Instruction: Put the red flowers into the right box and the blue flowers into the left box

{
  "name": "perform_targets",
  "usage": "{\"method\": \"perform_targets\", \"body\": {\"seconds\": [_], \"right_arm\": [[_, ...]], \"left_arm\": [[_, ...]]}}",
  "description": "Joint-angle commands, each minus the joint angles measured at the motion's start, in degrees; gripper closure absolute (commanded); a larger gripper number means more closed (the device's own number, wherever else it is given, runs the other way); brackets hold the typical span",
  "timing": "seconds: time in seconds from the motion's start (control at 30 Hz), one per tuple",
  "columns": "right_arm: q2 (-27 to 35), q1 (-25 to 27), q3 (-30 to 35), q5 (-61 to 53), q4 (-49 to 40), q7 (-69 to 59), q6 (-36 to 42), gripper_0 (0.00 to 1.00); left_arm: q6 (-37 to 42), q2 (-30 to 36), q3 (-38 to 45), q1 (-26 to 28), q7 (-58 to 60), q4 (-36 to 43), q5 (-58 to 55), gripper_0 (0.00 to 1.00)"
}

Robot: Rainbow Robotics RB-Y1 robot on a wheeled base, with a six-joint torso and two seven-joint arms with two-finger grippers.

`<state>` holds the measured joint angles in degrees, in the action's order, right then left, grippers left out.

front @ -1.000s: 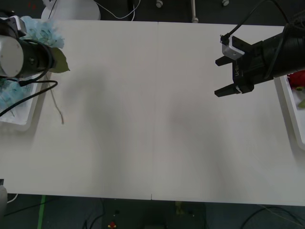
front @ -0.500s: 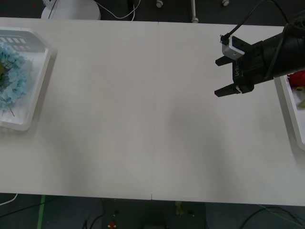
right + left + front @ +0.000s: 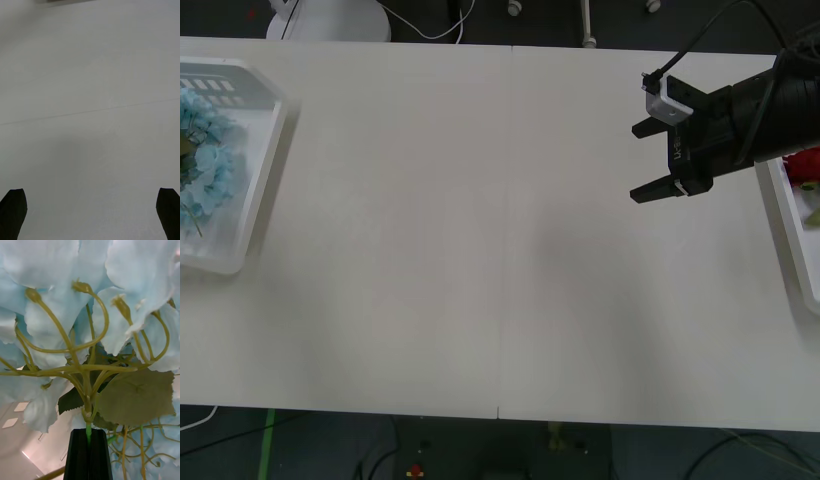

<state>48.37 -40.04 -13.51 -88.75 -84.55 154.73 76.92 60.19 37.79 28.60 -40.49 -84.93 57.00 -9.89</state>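
Observation:
Close in the left wrist view, my left gripper (image 3: 89, 431) is shut on the thin green stem of a pale blue flower (image 3: 48, 262), just below its head and big green leaf (image 3: 135, 397). More blue flowers (image 3: 210, 165) lie in the left box (image 3: 268, 165) at the table's far left. A red flower (image 3: 805, 160) shows in the right box (image 3: 790, 230) at the far right edge, partly behind my right arm. My right gripper (image 3: 635, 163) hangs open over bare table left of that box, its black fingertips (image 3: 13, 210) apart with nothing between them.
The white table (image 3: 500, 270) has a thin seam down its middle and a front edge near the bottom of the front view. A white round stand base (image 3: 330, 18) and cables lie on the floor beyond the far edge.
My left arm, holding a blue flower over the left box a second ago, has left the front view, uncovering the box and the blue flowers in it. The right arm has not moved.

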Motion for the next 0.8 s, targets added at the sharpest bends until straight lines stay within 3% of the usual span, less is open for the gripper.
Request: {"method": "perform_targets", "body": {"seconds": [0.03,0.17,0.23,0.5,0.8], "right_arm": [[2.52,-0.04,-0.2,-0.11,-1.41,0.27,-0.45,0.0],[2.52,-0.04,-0.2,-0.11,-1.41,0.27,-0.45,0.0],[2.52,-0.04,-0.2,-0.11,-1.41,0.27,-0.45,0.0],[2.52,-0.04,-0.2,-0.11,-1.41,0.27,-0.45,0.0],[2.52,-0.04,-0.2,-0.11,-1.41,0.27,-0.45,0.0]], "left_arm": [[-1.48,3.34,0.41,-2.4,-5.86,-0.14,0.22,0.6],[0.19,3.34,-0.12,-2.4,-5.86,0.3,-2.33,0.24],[2.47,3.34,-0.12,-2.4,-5.86,1.71,-6.11,0.14],[18.38,3.43,-0.03,-0.29,-5.86,15.51,-26.41,0.11],[18.29,3.43,-4.96,8.05,-12.19,24.74,-52.95,0.02]]}}
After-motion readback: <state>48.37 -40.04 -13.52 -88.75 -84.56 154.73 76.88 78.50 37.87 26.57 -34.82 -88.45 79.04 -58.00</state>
